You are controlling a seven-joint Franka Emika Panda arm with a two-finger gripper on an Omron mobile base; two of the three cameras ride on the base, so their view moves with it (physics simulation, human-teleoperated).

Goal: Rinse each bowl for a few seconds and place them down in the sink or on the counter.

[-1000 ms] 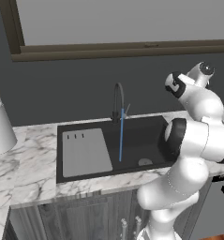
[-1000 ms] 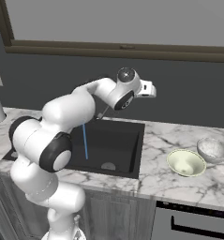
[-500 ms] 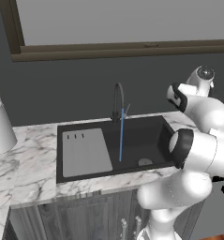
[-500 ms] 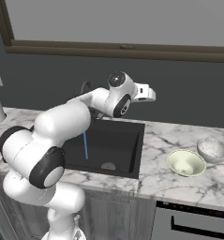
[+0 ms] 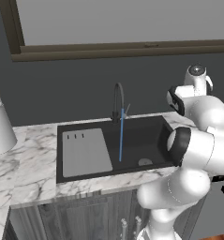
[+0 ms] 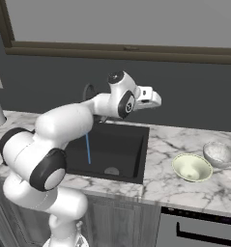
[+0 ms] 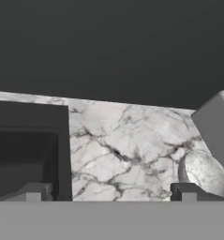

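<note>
Right base view: two small round shallow bowls sit on the white marble counter (image 6: 184, 193) w/ grey veins, right of the black rectangular sink (image 6: 114, 149). Pale cream-green bowl (image 6: 191, 167) is nearer the front edge; grey-white speckled bowl (image 6: 220, 154) sits just beside it, further right & back, close but whether they touch can't tell. Both upright, mouths up.

Handling, as a guess: rigid, light, prob. ceramic-like, smooth so slippery once wet, could chip if dropped into the basin. Best hold looks like a pinch across the rim wall, one finger inside, one outside; too wide & shallow to span whole.

White two-finger gripper (image 6: 153, 99) hangs up in the air above the sink's right edge, jaws spread wide, nothing between them. Bowls lie well below it & off to the right. Hand view catches the grey-white bowl (image 7: 205, 174) by the finger tip (image 7: 188, 192) on that side.

Thin blue water stream (image 6: 88, 147) runs from the dark gooseneck faucet (image 5: 119, 101) into the basin. Pale cylinder (image 5: 1, 127) stands far left on the counter.
</note>
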